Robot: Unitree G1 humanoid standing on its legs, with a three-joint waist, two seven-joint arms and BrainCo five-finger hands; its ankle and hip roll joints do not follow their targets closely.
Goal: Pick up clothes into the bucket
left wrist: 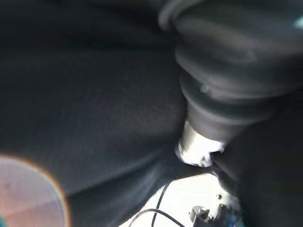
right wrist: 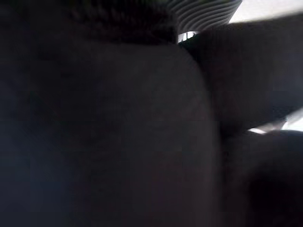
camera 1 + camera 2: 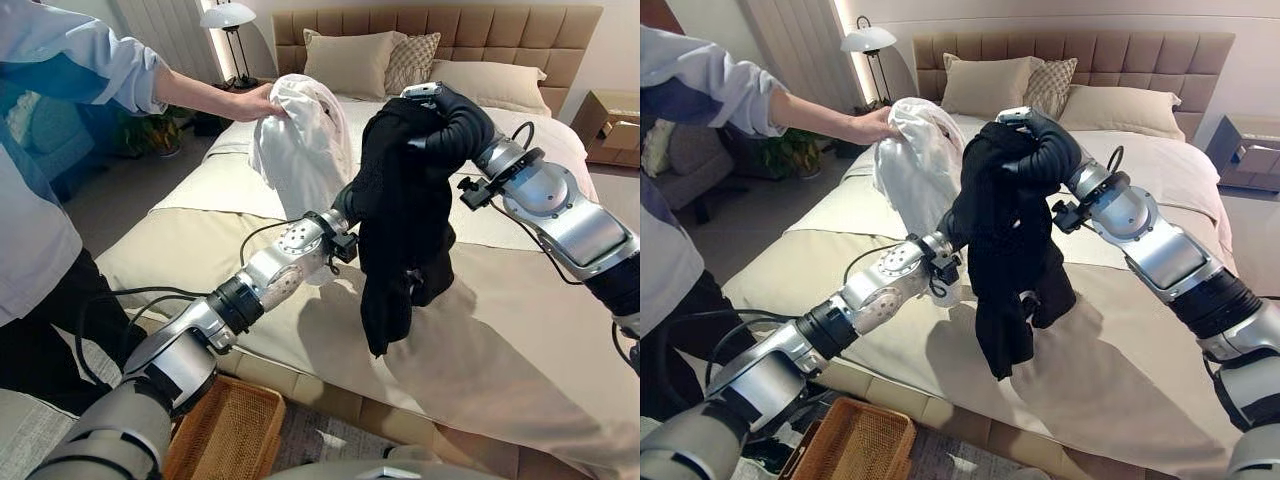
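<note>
Black garment [image 3: 400,220] draped over right hand [image 3: 455,125]; fingers hidden

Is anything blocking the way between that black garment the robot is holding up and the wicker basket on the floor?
Nothing visible does. The black garment hangs above the bed, held up between both arms. The wicker basket sits on the floor below the bed's near edge, under the left arm. A person's hand holds a white garment behind, away from that path.

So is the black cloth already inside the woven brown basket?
No, the black cloth hangs in the air above the bed, while the woven brown basket sits on the floor.
</note>
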